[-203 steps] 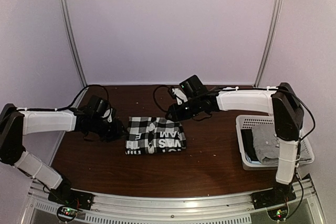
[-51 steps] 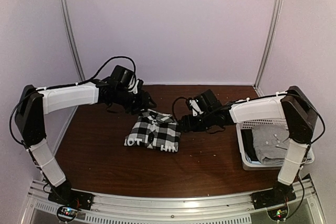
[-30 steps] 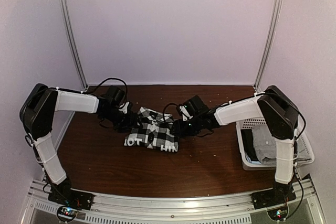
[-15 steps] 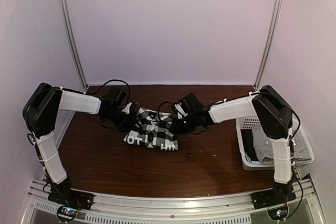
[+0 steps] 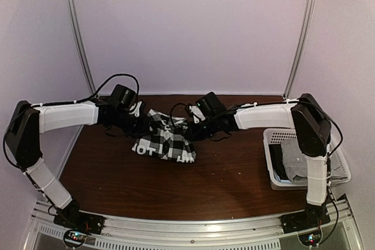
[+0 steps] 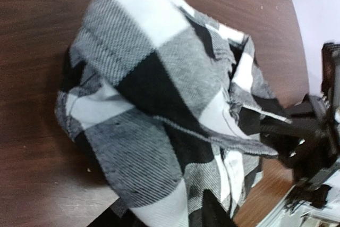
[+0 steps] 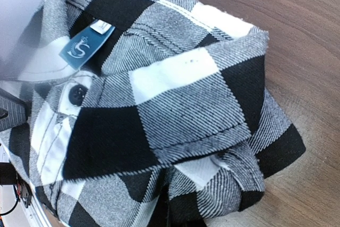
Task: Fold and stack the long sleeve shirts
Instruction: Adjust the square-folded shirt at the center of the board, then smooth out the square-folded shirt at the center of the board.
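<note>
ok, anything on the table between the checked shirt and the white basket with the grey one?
Nothing visible. Between the black-and-white checked cloth shirt and the white plastic lattice basket holding the plain grey shirt lies only bare brown wooden tabletop; the right arm spans above that stretch.

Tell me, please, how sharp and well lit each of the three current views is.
Top external view: dim, soft, low in detail; the black-and-white checked cloth shirt keeps its contrast but its lettering is only partly legible. Left wrist view: weave sharp mid-frame, bottom edge in shadow. Right wrist view: crispest, small blue fabric label clear, blurred pale patch upper left.
</note>
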Controlling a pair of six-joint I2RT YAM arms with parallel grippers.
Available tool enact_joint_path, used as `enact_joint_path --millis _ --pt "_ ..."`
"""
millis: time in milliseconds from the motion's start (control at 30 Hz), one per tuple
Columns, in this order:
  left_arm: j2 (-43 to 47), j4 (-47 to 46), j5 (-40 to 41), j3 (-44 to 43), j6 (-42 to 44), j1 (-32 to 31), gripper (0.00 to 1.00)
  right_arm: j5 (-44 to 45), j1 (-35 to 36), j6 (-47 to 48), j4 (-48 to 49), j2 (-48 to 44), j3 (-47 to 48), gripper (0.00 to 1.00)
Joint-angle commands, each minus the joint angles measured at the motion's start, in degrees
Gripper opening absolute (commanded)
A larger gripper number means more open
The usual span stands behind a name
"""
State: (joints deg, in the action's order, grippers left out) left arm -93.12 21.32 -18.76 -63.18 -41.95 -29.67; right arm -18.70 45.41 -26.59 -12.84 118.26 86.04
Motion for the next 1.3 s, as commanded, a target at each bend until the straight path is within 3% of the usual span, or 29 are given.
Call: enact_joint_path --millis 0,133,300,367,500,633,1000,1167,1267 --pt "-0.58 -0.01 4.96 2.60 -0.28 -0.31 0.54 -3.70 -3.82 4.34 -2.87 -1.73 -2.22 0.04" --pt "-2.53 0.11 5.67 2.58 1.24 1.44 0.60 -2.42 -6.15 6.09 -4.70 -1.08 -3.83 0.28" --pt "-2.54 1.74 8.27 0.43 2.10 1.89 0.58 0.60 -6.18 5.19 -3.40 -5.04 -7.11 0.37" --pt "-2.35 1.96 8.05 -0.18 2.21 1.90 0.51 2.18 -5.96 4.62 -3.42 -6.58 -7.44 0.38" --pt "-1.29 2.60 8.01 -1.11 2.25 1.81 0.26 3.98 -3.97 3.93 -3.16 -9.07 -6.96 0.38" --pt "-1.56 2.16 6.61 -1.19 2.27 1.72 0.17 4.06 -0.55 3.74 -3.31 -8.68 -4.69 0.38" --pt "-13.14 -1.38 8.07 -5.19 2.81 2.37 0.15 2.17 3.57 3.39 -2.75 0.06 3.22 0.37" --pt "-16.37 -1.72 9.88 -5.38 3.46 3.72 0.15 1.26 4.07 3.11 -1.68 2.61 0.92 0.37" --pt "-16.21 -1.06 10.19 -6.25 4.33 4.43 0.23 0.81 4.04 2.71 -1.06 3.77 -1.06 0.37"
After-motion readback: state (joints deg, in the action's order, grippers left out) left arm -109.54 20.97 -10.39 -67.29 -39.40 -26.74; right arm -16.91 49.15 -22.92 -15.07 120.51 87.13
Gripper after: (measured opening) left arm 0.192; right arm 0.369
